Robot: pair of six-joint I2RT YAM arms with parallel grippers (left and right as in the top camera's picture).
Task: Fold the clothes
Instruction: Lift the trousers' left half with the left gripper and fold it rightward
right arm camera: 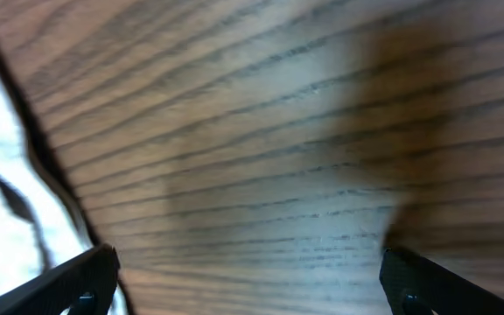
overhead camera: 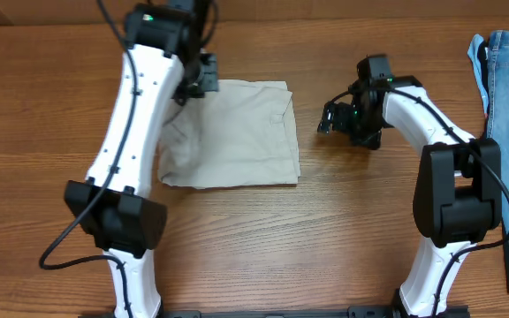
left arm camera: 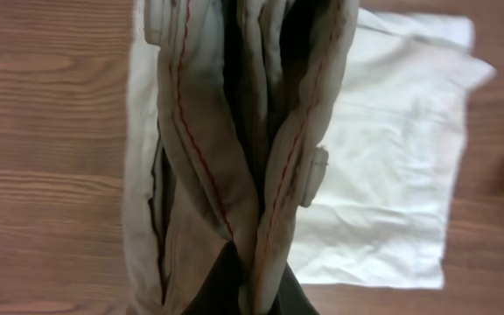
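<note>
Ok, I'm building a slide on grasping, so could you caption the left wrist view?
Left end effector pinches a bunched fold of the beige shorts, the rest lying flat on the wooden table.

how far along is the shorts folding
Done so far: the shorts lie as a compact, roughly rectangular stack on the table, apparently folded over at least once. In hand: the left gripper is shut on bunched, seamed fabric at their far left corner; the right gripper is open and empty over bare wood beside them. Left: lay that raised edge flat, release, and perhaps make a final fold.
</note>
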